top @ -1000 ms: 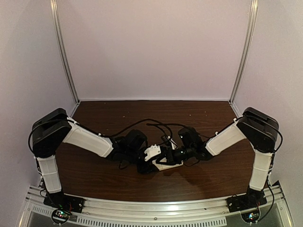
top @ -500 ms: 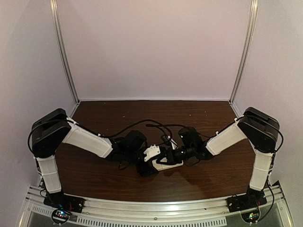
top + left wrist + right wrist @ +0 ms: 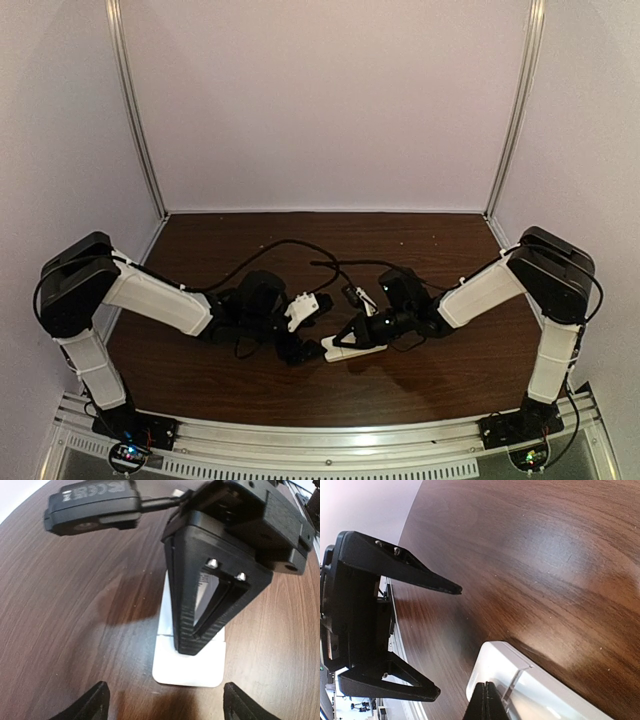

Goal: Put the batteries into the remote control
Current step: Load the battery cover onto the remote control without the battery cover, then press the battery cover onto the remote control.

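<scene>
The white remote control (image 3: 358, 349) lies on the dark wooden table between the two arms. In the left wrist view its rounded end (image 3: 187, 667) points toward me. My right gripper (image 3: 347, 338) is shut, and its tips press down on the remote (image 3: 520, 680) at the edge of an open recess; it also shows in the right wrist view (image 3: 485, 705) and the left wrist view (image 3: 200, 642). My left gripper (image 3: 312, 347) is open and empty, a short way from the remote's end, and its jaws stand wide in the left wrist view (image 3: 165, 705). No batteries are visible.
Black cables (image 3: 300, 250) loop across the table behind the grippers. The right wrist's camera module (image 3: 92, 505) hangs above the table. A metal rail (image 3: 320, 440) runs along the near edge, and upright posts (image 3: 135, 110) stand at the back corners.
My left arm has drawn back to the left, away from the remote, and its gripper now stands clear of it. The right gripper stays on the remote.
</scene>
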{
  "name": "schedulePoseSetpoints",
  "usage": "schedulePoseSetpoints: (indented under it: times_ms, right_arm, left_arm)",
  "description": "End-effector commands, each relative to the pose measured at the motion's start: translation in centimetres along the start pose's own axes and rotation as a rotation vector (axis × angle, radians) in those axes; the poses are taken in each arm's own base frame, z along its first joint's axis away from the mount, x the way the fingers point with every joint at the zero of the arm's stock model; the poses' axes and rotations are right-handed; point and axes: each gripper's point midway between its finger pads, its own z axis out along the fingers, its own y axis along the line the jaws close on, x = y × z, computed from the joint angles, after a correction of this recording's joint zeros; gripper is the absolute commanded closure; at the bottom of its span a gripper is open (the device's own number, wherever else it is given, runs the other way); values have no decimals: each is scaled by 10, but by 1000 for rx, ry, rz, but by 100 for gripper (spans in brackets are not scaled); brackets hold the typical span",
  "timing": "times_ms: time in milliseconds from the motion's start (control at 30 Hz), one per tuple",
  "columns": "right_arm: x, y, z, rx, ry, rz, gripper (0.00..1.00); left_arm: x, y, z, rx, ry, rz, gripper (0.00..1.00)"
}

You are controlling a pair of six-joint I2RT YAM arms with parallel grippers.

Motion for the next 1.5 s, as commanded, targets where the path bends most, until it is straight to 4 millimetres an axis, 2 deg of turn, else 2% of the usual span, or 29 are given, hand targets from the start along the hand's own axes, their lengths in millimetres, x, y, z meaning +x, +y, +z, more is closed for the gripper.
schedulePoseSetpoints:
  times_ms: [0,233,500,767,1000,1300,1467]
  right_arm:
    - [45,-56,-5,194,106,107,100]
    - [50,-59,-5,203,117,111,100]
    - [52,-64,-8,234,119,95,100]
    - [54,-62,-11,236,130,83,100]
    - [49,-55,-9,197,116,94,100]
    - [33,-41,-13,166,73,88,100]
    - [21,-26,-20,122,38,88,98]
  left_arm:
    - [-17,4,-6,-7,-98,-128,24]
    - [-12,12,-6,-50,-97,-260,29]
    - [-2,6,5,-2,-76,-439,38]
    - [7,6,19,-40,-29,-487,42]
    - [16,12,28,-91,13,-544,46]
    - [29,-6,43,-108,120,-542,48]
    - [45,-2,40,-154,179,-542,49]
